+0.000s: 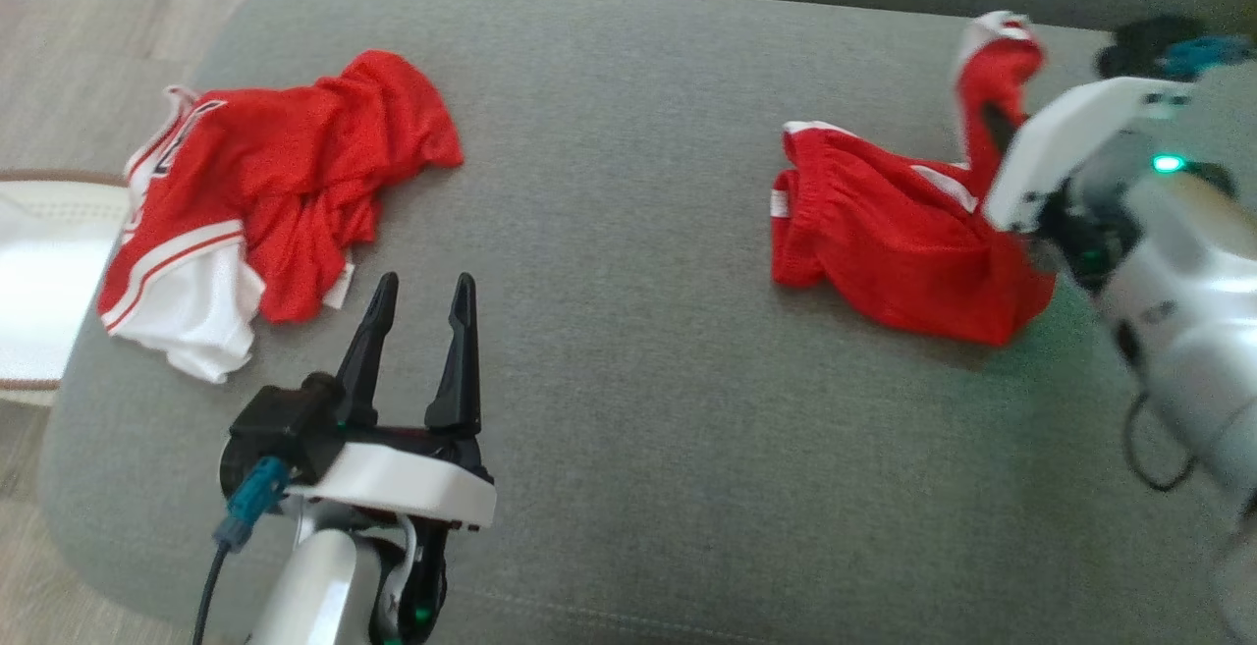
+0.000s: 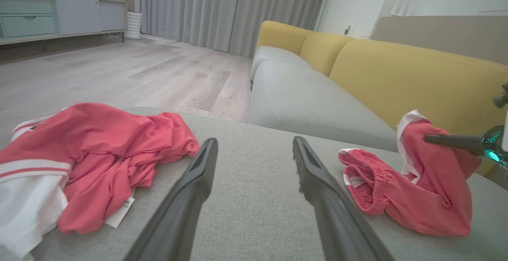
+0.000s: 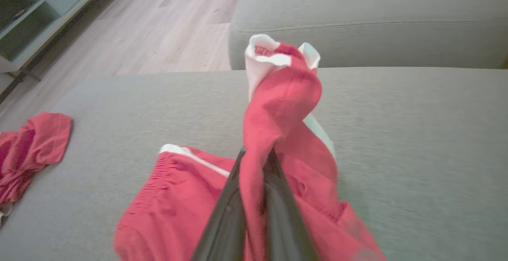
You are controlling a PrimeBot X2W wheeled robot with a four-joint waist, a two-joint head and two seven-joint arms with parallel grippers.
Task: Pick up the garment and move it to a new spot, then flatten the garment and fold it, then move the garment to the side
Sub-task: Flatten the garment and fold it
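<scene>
the pick-up was in hand: the right gripper [image 3: 257, 153] was clamped on the red shorts [image 1: 884, 252], right of frame on the grey cushion [image 1: 628, 134]; the left gripper [image 1: 425, 282] hung spread wide, empty. next, probably a release

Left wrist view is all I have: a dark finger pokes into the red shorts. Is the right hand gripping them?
Observer: Yes. Right wrist view: the right hand is shut on the red shorts, a fold pinched between its fingers.
Operator: Where does that arm enter?
Observer: Head view: its pale forearm reaches in from the right edge.
Operator: And my left hand?
Observer: Head view: the left hand, open, sits nearer the red jersey than the shorts, touching neither.
</scene>
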